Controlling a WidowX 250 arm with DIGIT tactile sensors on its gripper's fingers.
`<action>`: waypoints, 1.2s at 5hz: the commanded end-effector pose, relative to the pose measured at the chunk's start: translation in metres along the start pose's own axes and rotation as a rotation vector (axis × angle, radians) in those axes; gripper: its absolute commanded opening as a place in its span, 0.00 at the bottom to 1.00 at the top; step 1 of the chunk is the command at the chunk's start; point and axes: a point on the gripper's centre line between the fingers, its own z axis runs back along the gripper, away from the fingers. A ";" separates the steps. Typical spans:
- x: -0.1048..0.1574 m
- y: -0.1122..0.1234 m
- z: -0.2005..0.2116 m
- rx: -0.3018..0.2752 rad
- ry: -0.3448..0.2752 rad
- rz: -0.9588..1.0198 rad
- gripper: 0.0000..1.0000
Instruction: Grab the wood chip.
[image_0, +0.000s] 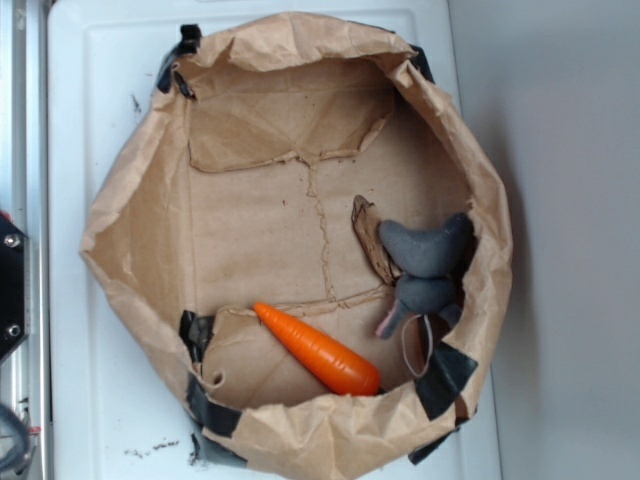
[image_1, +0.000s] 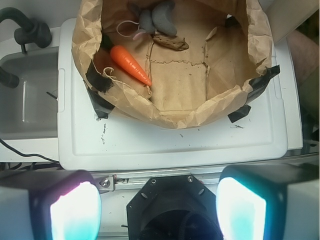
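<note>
Wood chip (image_0: 371, 238) lies flat in the paper bag (image_0: 130, 240), touching the plush mouse (image_0: 428, 262), so access is tight. Gripper (image_1: 157, 205) wide open, well back off the white tray (image_1: 170, 150).

White plastic bench (image_0: 90, 200), slightly scuffed, a few dark crumbs near one edge. Sitting directly on it: one brown paper bag (image_0: 130, 230) rolled open, black tape (image_0: 445, 378) patches on its rim.

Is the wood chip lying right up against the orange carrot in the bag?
No. In the exterior view the wood chip lies beside the grey plush mouse, with bare paper between it and the carrot.
</note>
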 end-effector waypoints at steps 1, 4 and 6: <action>0.000 0.000 0.000 0.000 0.000 0.000 1.00; 0.125 0.002 -0.006 0.036 -0.020 -0.361 1.00; 0.125 0.002 -0.006 0.036 -0.020 -0.361 1.00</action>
